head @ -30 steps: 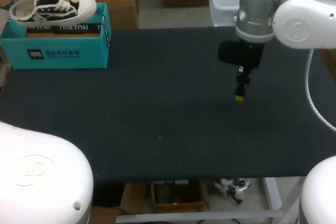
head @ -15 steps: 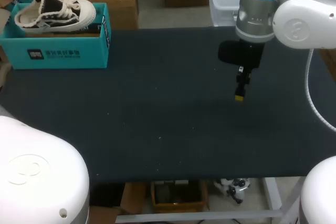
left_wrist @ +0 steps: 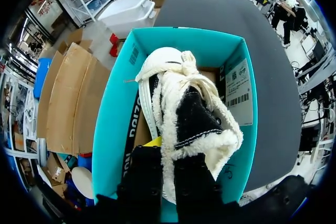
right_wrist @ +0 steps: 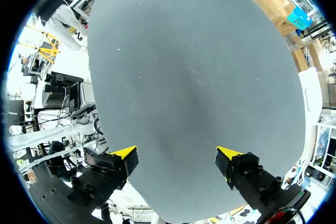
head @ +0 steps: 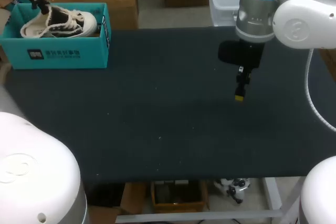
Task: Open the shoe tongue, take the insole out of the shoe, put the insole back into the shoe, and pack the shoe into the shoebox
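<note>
The head view takes in the whole dark table [head: 173, 108]. The right arm [head: 262, 14] hangs over its far right part, and the teal shoebox [head: 58, 53] stands at its far left corner. The left wrist view looks straight down into that box, and there the grasp shows. The left gripper [left_wrist: 168, 153] is clamped on the fleecy collar of the shoe [left_wrist: 184, 103], one black finger on each side. The shoe lies inside the shoebox, toe pointing away from the gripper.

The right wrist view shows the right gripper [right_wrist: 176, 161] spread wide and empty above bare table. The head view sees it edge-on, with a single yellow tip.

The shoe's inside is partly hidden under lining and laces. Only a sliver of yellow shows at the left gripper's buried tips.
</note>
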### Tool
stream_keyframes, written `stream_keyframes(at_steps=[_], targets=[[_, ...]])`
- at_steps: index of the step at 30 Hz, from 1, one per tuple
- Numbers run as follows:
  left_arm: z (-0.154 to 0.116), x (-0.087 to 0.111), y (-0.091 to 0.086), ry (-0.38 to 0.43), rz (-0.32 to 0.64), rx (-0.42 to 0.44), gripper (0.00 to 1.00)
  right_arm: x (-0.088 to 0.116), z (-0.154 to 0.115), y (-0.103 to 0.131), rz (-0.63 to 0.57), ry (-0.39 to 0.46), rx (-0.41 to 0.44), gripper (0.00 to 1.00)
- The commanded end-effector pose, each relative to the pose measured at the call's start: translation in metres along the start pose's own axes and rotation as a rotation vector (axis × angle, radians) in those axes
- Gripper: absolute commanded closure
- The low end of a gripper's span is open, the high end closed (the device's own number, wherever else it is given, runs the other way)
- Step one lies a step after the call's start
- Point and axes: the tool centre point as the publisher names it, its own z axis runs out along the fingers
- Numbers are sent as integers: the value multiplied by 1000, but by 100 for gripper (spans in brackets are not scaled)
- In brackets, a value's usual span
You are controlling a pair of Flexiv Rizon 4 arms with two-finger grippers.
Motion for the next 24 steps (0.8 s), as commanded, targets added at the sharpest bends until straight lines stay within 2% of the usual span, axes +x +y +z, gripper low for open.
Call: stream_keyframes(at_steps=[1, 4, 5, 6, 8, 10, 16, 24], targets=[[16, -10, 6, 110, -8, 6, 100, 0, -1, 0, 0, 1, 2, 0], [22, -9, 8, 119, -12, 3, 100, 0, -1, 0, 0, 1, 2, 0], [24, -9, 8, 122, -15, 2, 78, 0, -1, 0, 0, 1, 2, 0], [25, -10, 9, 124, -18, 1, 73, 0, -1, 0, 0, 1, 2, 0], [30, -10, 10, 129, -27, -7, 49, 0, -1, 0, 0, 1, 2, 0], [31, -10, 10, 130, -31, -8, 0, 0, -1, 0, 0, 1, 2, 0], [19, 1, 0, 118, -21, -4, 0, 0, -1, 0, 0, 1, 2, 0], [-18, 23, -27, 101, 17, 6, 0, 0, -1, 0, 0, 1, 2, 0]])
